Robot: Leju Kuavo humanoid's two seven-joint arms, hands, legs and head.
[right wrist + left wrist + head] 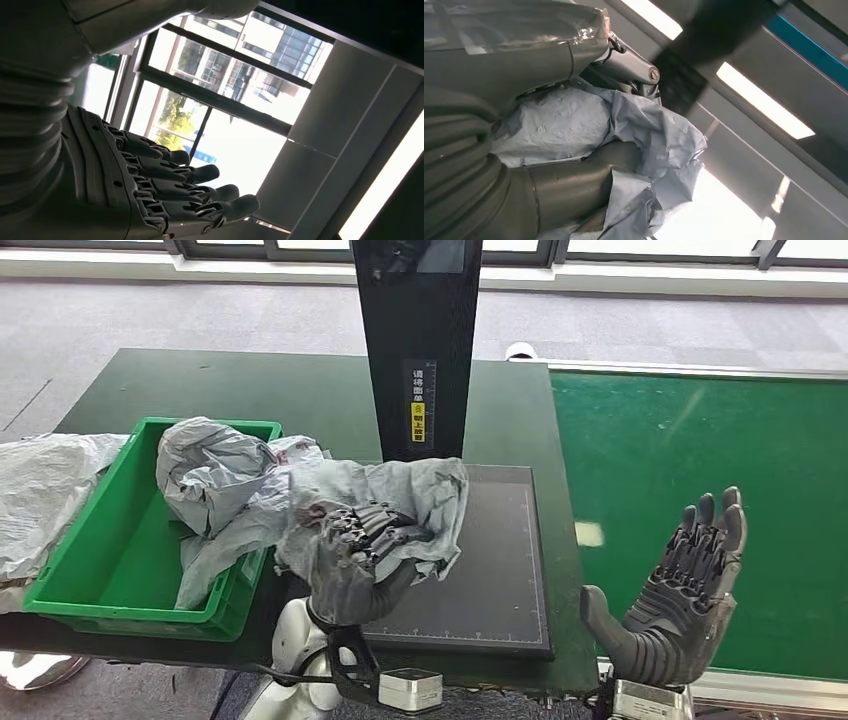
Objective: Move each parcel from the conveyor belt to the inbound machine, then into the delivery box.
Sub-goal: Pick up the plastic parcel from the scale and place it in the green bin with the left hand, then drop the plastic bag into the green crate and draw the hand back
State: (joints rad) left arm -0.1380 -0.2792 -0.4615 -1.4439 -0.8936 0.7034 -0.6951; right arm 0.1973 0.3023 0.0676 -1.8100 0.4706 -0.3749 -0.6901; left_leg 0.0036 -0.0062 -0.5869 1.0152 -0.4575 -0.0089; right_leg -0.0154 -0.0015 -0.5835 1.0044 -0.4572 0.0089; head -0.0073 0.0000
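My left hand [358,555] grips a crumpled grey plastic parcel [420,495] over the left edge of the inbound machine's dark scan pad [505,570]. In the left wrist view the same grey parcel [574,125] is wrapped between the thumb and the fingers. Another grey parcel [210,475] lies in the green delivery box [110,570], draping over its right wall. My right hand [680,600] is raised with fingers apart and holds nothing, above the near part of the green conveyor belt [700,440]. The right wrist view shows the right hand [150,190] with its fingers extended.
The machine's black upright column [420,340] rises behind the scan pad. A loose pale plastic sheet [40,490] lies left of the box. The dark green table [250,390] carries the box and machine; grey floor lies beyond.
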